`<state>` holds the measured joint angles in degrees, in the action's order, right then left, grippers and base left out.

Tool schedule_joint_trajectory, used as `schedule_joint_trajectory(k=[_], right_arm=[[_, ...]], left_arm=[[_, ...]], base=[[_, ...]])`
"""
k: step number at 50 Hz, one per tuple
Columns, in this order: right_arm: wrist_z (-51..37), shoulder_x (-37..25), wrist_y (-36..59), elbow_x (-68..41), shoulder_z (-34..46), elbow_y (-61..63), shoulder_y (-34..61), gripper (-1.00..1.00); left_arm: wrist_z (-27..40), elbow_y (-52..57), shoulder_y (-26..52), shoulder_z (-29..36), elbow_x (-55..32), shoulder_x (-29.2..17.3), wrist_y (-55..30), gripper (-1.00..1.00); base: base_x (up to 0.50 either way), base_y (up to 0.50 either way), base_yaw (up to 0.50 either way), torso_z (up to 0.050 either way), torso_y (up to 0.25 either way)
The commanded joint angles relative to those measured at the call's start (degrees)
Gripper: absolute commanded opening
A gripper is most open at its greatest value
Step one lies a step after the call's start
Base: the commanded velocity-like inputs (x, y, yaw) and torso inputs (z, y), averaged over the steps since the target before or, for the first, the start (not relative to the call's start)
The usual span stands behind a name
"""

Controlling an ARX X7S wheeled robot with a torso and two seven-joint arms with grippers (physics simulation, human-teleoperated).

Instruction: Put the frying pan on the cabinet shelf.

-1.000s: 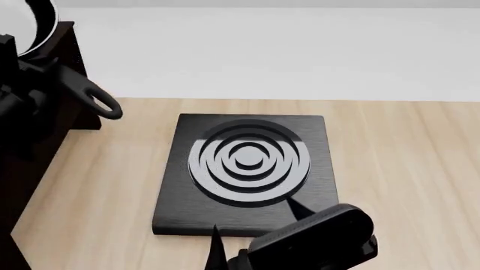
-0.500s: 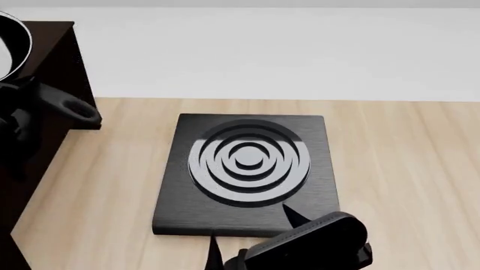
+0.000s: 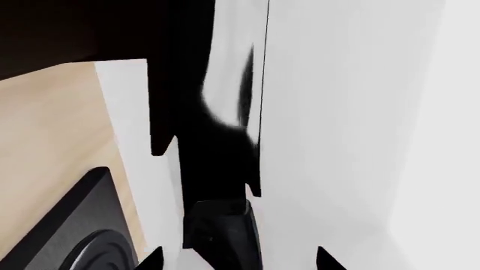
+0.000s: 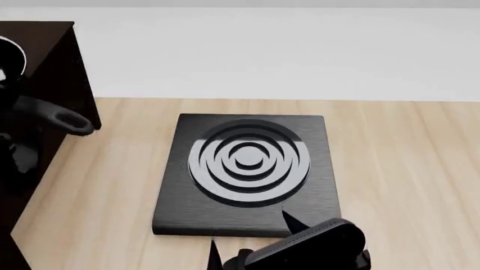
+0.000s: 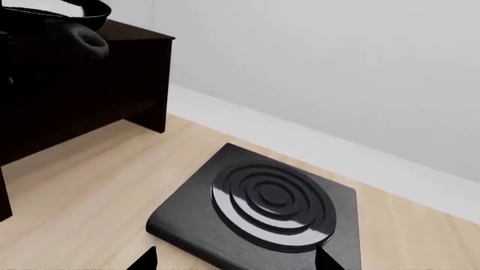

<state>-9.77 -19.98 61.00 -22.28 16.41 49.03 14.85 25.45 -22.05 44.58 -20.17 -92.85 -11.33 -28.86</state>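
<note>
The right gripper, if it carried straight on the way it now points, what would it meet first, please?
Most likely the black hob plate: the right gripper points down over its near edge, with nothing between them. Exact depth is unclear.

arm: matte black, rounded housing | right pincer (image 4: 251, 235): black pointed fingertips (two)

obstacle: hob plate (image 4: 246, 171) mid-table | free: tabletop (image 4: 405, 169) right of it

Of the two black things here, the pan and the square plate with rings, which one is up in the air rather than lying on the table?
The frying pan. It is raised by the dark cabinet, its looped handle sticking out, while the hob plate lies flat on the tabletop.
</note>
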Motion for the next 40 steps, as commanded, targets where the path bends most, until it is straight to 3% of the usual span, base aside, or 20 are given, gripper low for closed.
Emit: schedule_joint_trajectory(k=[1,23,40], right_arm=[[-0.29,-0.04,-1.33,0.94,0.04,-0.66,-0.63,1.00],[-0.99,-0.13,-1.23,0.24,-0.11,-0.46,-0.79,1.00],[-0.97,-0.79,-4.17,0.59,0.27,-1.77,-2.59,1.00]], left_arm=[[-2.24,1.13,-0.73,0.08,-2.78,-0.55,1.56,1.00],[-1.34,4.65,-3.12,0.01,-4.10,-0.36,1.26,1.00],[6.87,21.56,-9.47,0.18,-8.13,1.62,-0.61,1.00]], base=[[0.00,0.00,0.00,0.000,0.000],[0.00,0.00,0.00,0.000,0.000],[0.00,0.00,0.00,0.000,0.000]])
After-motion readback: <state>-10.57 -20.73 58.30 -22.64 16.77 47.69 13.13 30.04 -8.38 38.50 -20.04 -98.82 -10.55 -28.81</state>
